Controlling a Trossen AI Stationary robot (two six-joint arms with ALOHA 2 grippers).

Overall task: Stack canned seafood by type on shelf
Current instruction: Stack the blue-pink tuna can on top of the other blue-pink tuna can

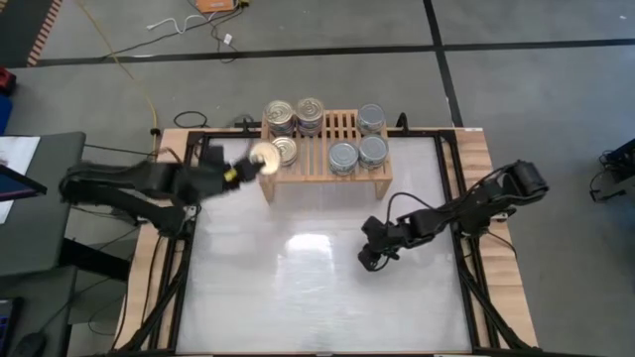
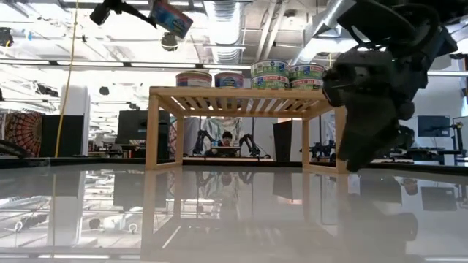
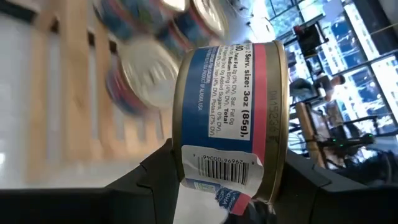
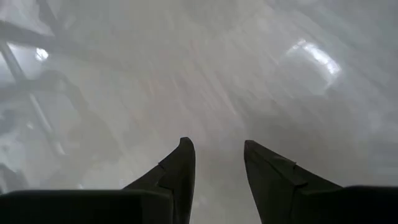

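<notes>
While the right gripper [image 1: 369, 260] is held low over the bare white table [image 1: 317, 288] at lower right of centre in the high view, its fingers [image 4: 177, 174] are seen apart with nothing between them. Farther up, left of centre, the left gripper [image 1: 238, 169] is clamped on a gold-topped can [image 1: 264, 157], carried beside the shelf [image 1: 337, 126]. On the shelf, gold-topped cans [image 1: 295, 115] are grouped at its left and silver-topped cans [image 1: 359, 149] at its right.
</notes>
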